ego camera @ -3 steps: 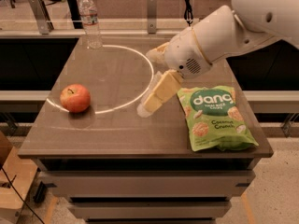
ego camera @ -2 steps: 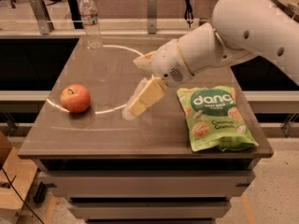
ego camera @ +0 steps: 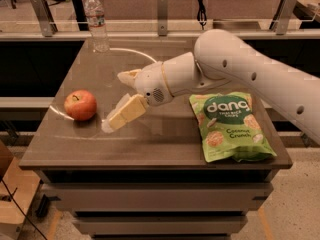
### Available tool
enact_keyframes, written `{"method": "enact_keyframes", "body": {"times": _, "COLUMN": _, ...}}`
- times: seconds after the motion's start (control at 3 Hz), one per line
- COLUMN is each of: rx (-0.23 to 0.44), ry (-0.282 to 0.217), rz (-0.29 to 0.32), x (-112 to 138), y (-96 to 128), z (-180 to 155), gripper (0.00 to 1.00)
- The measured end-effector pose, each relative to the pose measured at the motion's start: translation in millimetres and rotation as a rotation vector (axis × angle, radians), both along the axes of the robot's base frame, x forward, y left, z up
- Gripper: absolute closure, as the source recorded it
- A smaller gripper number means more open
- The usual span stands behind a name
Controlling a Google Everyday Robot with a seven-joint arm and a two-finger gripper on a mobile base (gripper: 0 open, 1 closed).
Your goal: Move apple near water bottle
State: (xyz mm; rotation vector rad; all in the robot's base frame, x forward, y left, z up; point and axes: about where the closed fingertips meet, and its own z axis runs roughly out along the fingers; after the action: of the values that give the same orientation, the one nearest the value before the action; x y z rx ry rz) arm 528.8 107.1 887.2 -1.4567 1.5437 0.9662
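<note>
My pincer (ego camera: pixel 114 102) hangs open and empty, low over the table (ego camera: pixel 150 149); the apple (ego camera: pixel 80 104) sits just to its left, the water bottle (ego camera: pixel 96 21) stands well beyond it

arm (ego camera: pixel 260 79): glossy white, rounded, dark round holes | pincer (ego camera: pixel 113 102): cream-yellow fingers (ego camera: pixel 125 113), over table (ego camera: pixel 150 149)

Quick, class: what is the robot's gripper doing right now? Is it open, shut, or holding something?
Gripper: open, holding nothing, just to the right of the apple and not touching it.
</note>
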Motion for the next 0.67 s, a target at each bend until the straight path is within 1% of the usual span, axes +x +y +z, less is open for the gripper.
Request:
{"method": "enact_keyframes", "body": {"times": 0.33, "rx": 0.065, "ry": 0.002, "rz": 0.02, "x": 3, "y": 32, "z": -13, "gripper": 0.0}}
{"method": "enact_keyframes", "body": {"times": 0.67, "rx": 0.107, "ry": -0.005, "rz": 0.053, "x": 4, "y": 60, "z": -20, "gripper": 0.0}}
